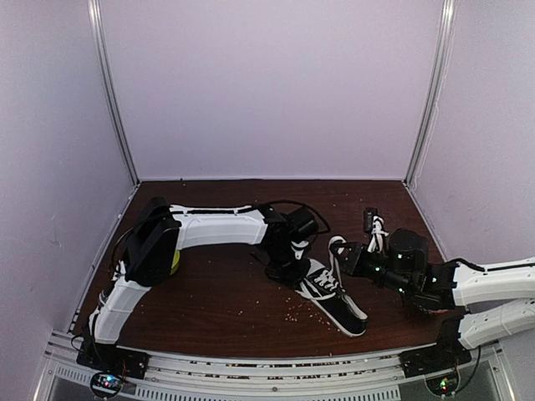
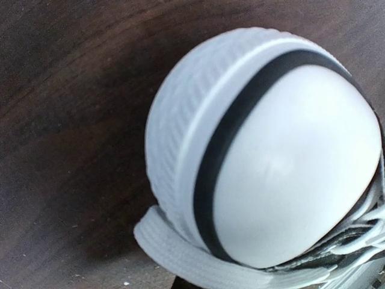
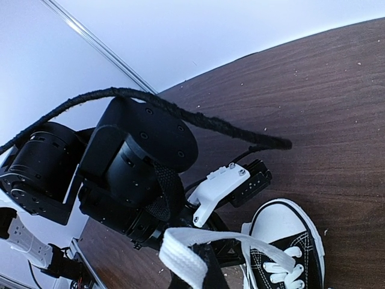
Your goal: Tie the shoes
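Note:
The black sneaker point(image 1: 336, 299) with its white sole lies diagonally on the dark wood table, toe toward my left arm. My left gripper point(image 1: 294, 270) is down at the toe. Its fingers are out of the left wrist view, which the white toe cap point(image 2: 289, 162) fills. A white lace point(image 2: 180, 257) curls round the toe to the bottom edge; I cannot tell if it is pinched. My right gripper point(image 1: 344, 253) point(image 3: 201, 268) is shut on a white lace point(image 3: 198, 241) that stretches from the eyelets point(image 3: 283, 271) and wraps over its finger.
Pale crumbs point(image 1: 288, 313) are scattered over the table in front of the shoe. White walls close in the back and both sides. The left arm's black cable point(image 3: 180, 111) arches over its wrist. A metal rail point(image 1: 276, 368) runs along the near edge.

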You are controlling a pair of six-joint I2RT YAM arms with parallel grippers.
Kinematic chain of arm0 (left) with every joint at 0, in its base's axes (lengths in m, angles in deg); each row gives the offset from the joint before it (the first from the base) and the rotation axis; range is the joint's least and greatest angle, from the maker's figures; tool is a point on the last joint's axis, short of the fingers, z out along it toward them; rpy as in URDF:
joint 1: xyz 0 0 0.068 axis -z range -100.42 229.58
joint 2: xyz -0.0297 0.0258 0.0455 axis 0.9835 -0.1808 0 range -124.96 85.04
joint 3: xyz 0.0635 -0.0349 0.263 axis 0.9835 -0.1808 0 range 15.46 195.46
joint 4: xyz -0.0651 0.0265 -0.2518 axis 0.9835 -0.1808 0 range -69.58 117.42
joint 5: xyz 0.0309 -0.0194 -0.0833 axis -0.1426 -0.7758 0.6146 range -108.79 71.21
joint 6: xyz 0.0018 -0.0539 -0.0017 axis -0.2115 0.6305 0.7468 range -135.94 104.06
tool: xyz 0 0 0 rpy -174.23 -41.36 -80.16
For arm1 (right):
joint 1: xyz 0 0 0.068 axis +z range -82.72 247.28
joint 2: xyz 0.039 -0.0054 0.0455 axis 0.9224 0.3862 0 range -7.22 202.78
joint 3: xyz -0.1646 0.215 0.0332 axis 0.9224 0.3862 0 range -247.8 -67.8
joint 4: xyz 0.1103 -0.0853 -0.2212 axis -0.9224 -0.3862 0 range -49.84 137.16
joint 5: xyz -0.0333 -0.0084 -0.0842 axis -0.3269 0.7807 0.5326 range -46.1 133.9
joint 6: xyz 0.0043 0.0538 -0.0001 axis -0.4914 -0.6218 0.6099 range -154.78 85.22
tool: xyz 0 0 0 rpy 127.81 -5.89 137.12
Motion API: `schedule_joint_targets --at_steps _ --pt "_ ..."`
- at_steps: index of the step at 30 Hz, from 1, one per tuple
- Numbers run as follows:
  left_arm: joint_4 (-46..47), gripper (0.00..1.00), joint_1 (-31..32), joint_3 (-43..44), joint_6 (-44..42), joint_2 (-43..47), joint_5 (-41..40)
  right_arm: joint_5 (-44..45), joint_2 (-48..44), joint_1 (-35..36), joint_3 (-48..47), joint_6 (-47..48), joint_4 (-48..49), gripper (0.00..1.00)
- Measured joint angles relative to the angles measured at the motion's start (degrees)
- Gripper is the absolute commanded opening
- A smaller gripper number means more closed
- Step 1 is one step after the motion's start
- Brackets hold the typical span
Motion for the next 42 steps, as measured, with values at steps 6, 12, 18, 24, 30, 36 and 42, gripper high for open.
schedule_joint_targets --at_steps 6,12,18,24,30,36,42 --pt "5.53 0.00 0.02 -5.70 2.43 3.02 -1.60 -3.04 0.57 0.02 0.28 -0.42 0.83 0.00" --pt "15.28 0.00 0.33 -19.06 3.13 11.41 -6.29 -7.43 0.39 0.02 0.26 -0.57 0.04 0.00" --pt "28.15 0.00 0.28 -27.85 1.60 21.84 -5.62 -10.21 -0.79 0.46 -0.57 -0.85 -3.02 0.00" --pt "39.52 0.00 0.28 -28.39 -2.27 23.67 -0.68 -10.56 -0.98 1.11 -2.36 -2.73 -4.87 0.00" --pt "44.61 0.00 0.28 -30.99 -4.92 23.63 5.77 -8.02 -0.98 1.55 -3.74 -5.01 -5.86 0.00" --pt "46.47 0.00 0.28 -31.36 -6.84 23.32 9.66 -4.37 -0.87 1.55 -5.20 -6.88 -9.14 0.00" --pt "46.66 0.00 -0.28 -33.33 -5.49 23.34 7.89 1.22 -3.02 1.70 -3.34 -9.35 -10.88 0.00"
